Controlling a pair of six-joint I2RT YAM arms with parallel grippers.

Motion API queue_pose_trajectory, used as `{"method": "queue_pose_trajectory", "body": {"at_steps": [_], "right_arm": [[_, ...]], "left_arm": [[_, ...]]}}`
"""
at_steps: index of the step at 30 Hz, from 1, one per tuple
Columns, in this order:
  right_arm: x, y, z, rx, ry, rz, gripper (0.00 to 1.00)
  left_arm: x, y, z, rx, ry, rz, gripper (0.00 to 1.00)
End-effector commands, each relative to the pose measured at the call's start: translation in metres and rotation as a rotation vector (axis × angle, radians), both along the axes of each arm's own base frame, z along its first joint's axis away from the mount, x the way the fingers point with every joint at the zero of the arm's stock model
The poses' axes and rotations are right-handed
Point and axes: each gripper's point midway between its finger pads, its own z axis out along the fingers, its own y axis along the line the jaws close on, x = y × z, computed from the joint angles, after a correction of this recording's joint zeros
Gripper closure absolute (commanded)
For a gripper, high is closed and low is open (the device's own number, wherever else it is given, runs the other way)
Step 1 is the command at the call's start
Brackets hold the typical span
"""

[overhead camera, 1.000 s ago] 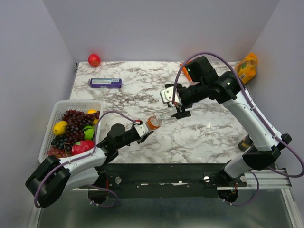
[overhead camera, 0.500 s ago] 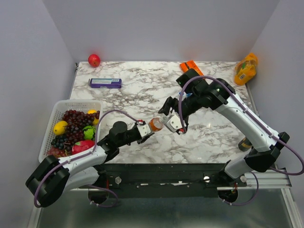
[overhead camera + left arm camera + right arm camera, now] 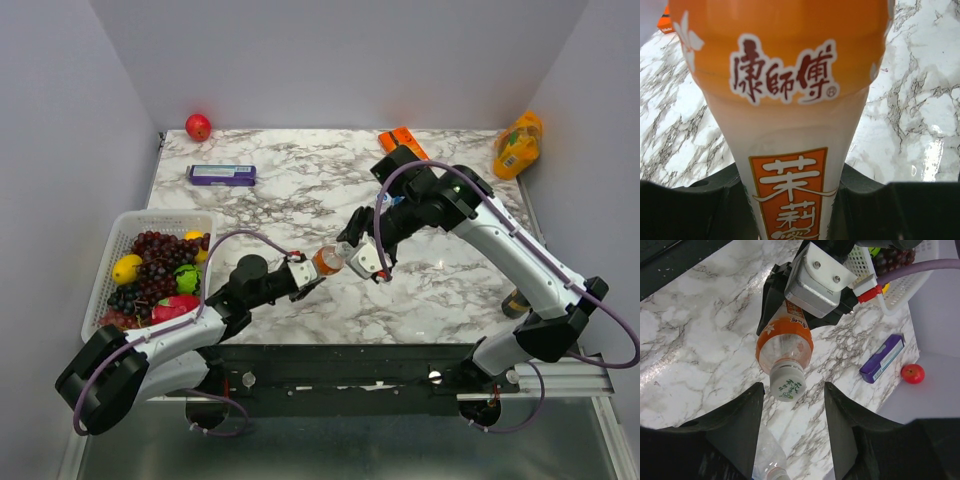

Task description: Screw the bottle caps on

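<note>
Right wrist view: the cap (image 3: 786,384), whitish with green print, sits on the neck of the orange bottle (image 3: 785,342). Whether it is screwed tight cannot be told from here. The bottle is held off the table (image 3: 700,330), lying roughly level with its cap end pointing at the right gripper (image 3: 794,388). The left gripper (image 3: 305,272) is clamped on the bottle's body, and the left wrist view shows the label filling the frame between its dark fingers (image 3: 690,210). The right gripper's fingers stand apart, one on each side of the cap, with a gap showing on both sides. Below them a clear bottle (image 3: 767,460) lies on the marble.

A second ago the right gripper was higher up the top view and clear of the bottle, with its arm reaching over the far side of the table. It has since swung down and in to meet the cap end, and over the last half second it has barely shifted. The left arm and bottle have hardly moved. An orange box (image 3: 405,140) at the far edge, earlier mostly hidden by the arm, now shows. The basket (image 3: 110,262) of fruit, the purple box (image 3: 221,175) and the apple (image 3: 198,126) lie as before.
</note>
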Motion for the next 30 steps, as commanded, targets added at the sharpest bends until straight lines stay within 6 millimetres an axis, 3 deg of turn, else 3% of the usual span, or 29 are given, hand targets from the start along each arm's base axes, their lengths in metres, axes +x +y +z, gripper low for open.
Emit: {"method": "queue_pose_trajectory", "body": {"at_steps": [1,9,20,23,24,30], "right_arm": [[-0.029,-0.030,-0.029,-0.163,0.149,0.002,0.41],[-0.023,-0.027,-0.033,-0.179,0.156,-0.011,0.45],[-0.013,-0.023,-0.038,-0.221,0.209,-0.098,0.66],[-0.007,-0.020,-0.040,-0.256,0.285,-0.212,0.74],[-0.003,-0.017,-0.050,-0.291,0.334,-0.258,0.75],[0.009,-0.007,-0.065,-0.374,0.609,-0.555,0.76]], "left_arm": [[0.010,-0.005,0.025,-0.057,-0.052,0.010,1.00],[0.011,-0.006,0.030,-0.068,-0.073,0.011,1.00],[0.013,-0.003,0.030,-0.063,-0.087,0.031,1.00],[0.027,0.004,0.042,-0.090,-0.114,0.118,1.00],[0.040,0.012,0.050,-0.099,-0.135,0.200,1.00],[0.084,0.043,0.098,-0.137,-0.263,0.486,1.00]]}}
